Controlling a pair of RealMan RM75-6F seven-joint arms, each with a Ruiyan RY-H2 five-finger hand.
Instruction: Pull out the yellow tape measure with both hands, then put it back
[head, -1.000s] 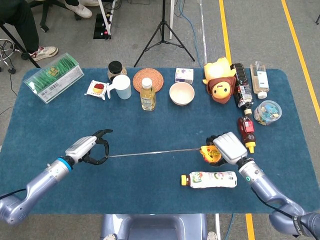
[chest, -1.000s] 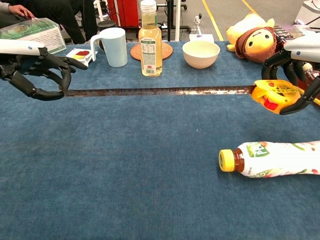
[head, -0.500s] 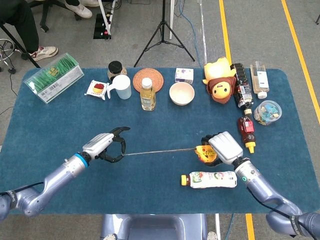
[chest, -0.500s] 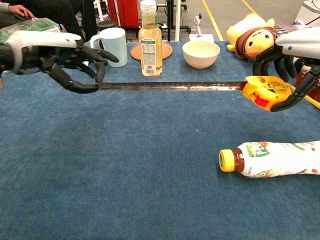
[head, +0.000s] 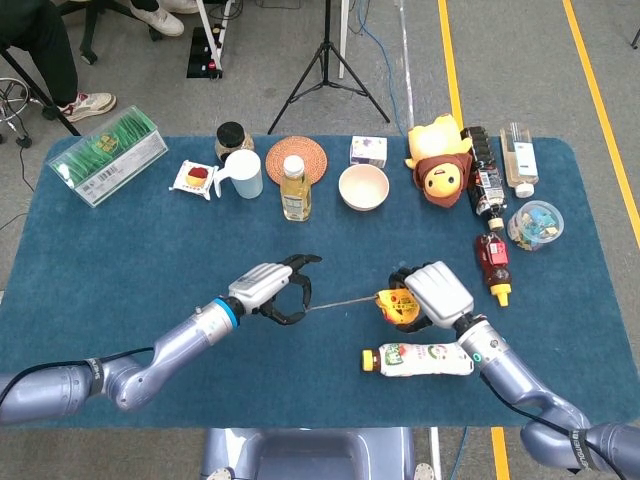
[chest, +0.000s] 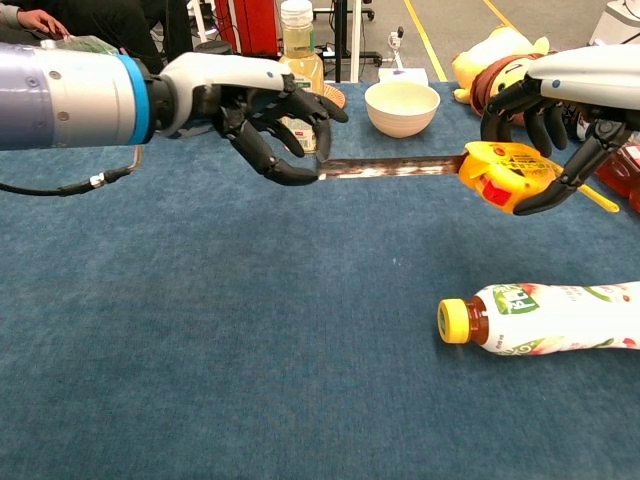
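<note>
The yellow tape measure (head: 397, 306) (chest: 503, 173) is held above the blue table by my right hand (head: 432, 294) (chest: 555, 110), whose dark fingers wrap its case. A short length of tape blade (head: 342, 303) (chest: 395, 166) runs left from the case. My left hand (head: 272, 292) (chest: 262, 115) pinches the blade's free end between thumb and a finger, the other fingers spread. Both hands hover over the middle of the table, a short span apart.
A juice bottle (head: 418, 358) (chest: 545, 317) lies on its side just in front of my right hand. Along the far edge stand a white mug (head: 242, 173), a tea bottle (head: 294, 189), a bowl (head: 362, 187), a plush toy (head: 441, 157) and more bottles (head: 491, 262) at the right.
My left hand has travelled right toward the case, still pinching the blade end, and the exposed tape has grown much shorter. The right hand has shifted slightly left with the case.
</note>
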